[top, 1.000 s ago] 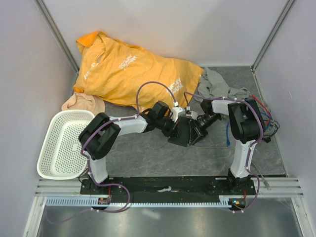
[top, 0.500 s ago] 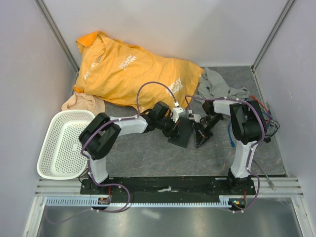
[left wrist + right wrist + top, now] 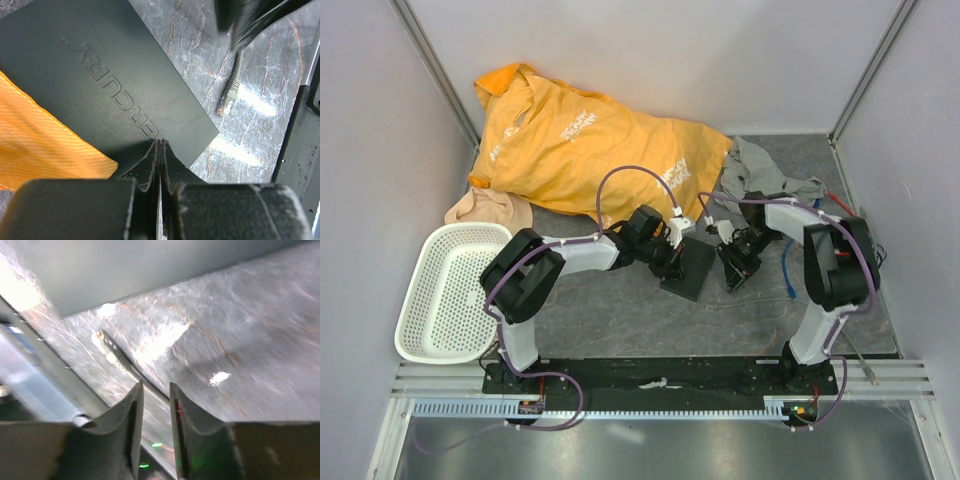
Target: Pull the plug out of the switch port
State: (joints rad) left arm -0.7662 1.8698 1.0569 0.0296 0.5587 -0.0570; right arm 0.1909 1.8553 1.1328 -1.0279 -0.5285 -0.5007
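We see a grey marbled desk (image 3: 620, 320) closed in by pale walls, with an orange shirt (image 3: 570, 140), a grey cloth (image 3: 755, 165) and a white basket (image 3: 450, 290) at its far and left sides. The near strip is bare. The black box (image 3: 688, 268) lies mid-desk; we cannot make out its switch port. The left end effector (image 3: 159, 147) is fully closed at the box's edge. The plug (image 3: 227, 97) lies free beside the box. The right end effector (image 3: 156, 390) stands slightly apart, clamping nothing. A second ago both met at the box; the right has since drawn away.
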